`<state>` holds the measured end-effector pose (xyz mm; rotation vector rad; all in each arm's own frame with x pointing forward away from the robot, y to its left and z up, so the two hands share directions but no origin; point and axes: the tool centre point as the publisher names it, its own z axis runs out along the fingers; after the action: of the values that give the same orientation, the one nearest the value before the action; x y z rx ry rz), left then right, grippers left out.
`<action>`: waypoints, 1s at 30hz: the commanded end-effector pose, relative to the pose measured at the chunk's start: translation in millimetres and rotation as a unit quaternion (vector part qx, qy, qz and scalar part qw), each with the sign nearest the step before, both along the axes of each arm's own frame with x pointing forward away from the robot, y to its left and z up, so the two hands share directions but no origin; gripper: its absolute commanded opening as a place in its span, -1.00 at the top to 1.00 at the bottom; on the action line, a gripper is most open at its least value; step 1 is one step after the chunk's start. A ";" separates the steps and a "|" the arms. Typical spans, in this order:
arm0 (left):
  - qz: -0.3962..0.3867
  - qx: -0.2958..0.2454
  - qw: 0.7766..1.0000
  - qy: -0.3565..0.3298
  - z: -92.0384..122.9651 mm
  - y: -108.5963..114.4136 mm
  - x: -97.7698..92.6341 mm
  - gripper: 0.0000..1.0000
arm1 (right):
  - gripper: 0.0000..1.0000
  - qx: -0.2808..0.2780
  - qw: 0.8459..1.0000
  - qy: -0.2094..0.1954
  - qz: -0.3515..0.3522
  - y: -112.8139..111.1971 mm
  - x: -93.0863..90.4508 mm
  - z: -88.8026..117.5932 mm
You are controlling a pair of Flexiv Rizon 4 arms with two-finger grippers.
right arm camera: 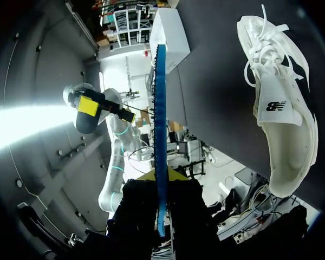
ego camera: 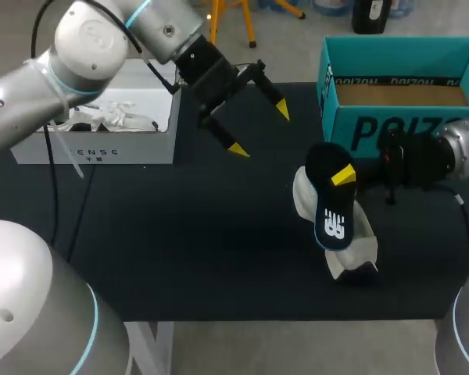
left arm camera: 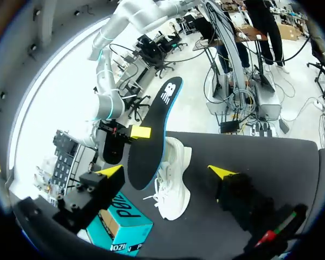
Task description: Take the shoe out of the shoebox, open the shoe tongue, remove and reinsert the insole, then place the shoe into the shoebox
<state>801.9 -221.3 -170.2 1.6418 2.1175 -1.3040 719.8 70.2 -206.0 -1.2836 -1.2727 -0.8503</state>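
A black insole (ego camera: 331,205) with a blue edge is held up off the table, and my right gripper (ego camera: 345,178) is shut on its upper part. In the right wrist view the insole (right arm camera: 160,108) shows edge-on between that gripper's (right arm camera: 161,176) fingers. The white shoe (ego camera: 352,244) stands upright on the black table, just below the insole. My left gripper (ego camera: 260,130) hangs open in the air to the left of the insole, holding nothing. Its wrist view shows the insole (left arm camera: 151,127) and shoe (left arm camera: 170,181) ahead of its open fingers (left arm camera: 167,171).
The teal shoebox (ego camera: 399,125) stands open at the back right, behind my right arm. A white box (ego camera: 102,144) with crumpled paper inside sits at the back left. The black tabletop (ego camera: 180,234) stretches bare across the front and middle.
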 end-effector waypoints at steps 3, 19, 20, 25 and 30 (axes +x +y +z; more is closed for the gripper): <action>0.067 -0.258 0.962 0.061 -12.8 -6.4 0.6 -1.00 | 1.00 -0.001 1.000 0.000 -0.001 1.1 -0.8 0.2; 0.090 -0.248 0.963 -0.054 -12.0 -18.7 -18.0 -1.00 | 1.00 -0.001 1.000 0.000 -0.001 1.1 -0.8 0.2; 0.089 -0.245 0.963 -0.064 -12.7 -21.7 -22.3 -1.00 | 1.00 -0.001 1.000 0.000 -0.001 1.1 -0.8 0.2; 0.077 -0.269 0.955 -0.097 -32.1 -33.9 -37.9 -1.00 | 1.00 -0.001 1.000 0.000 -0.001 1.1 -0.8 0.2; 0.091 -0.312 0.939 -0.112 -44.5 -42.3 -41.3 -1.00 | 1.00 -0.001 1.000 0.000 -0.001 1.1 -0.8 0.2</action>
<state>767.8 -257.7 -204.7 1.3309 1.5399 -1.4279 719.7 70.2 -206.0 -1.2836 -1.2729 -0.8502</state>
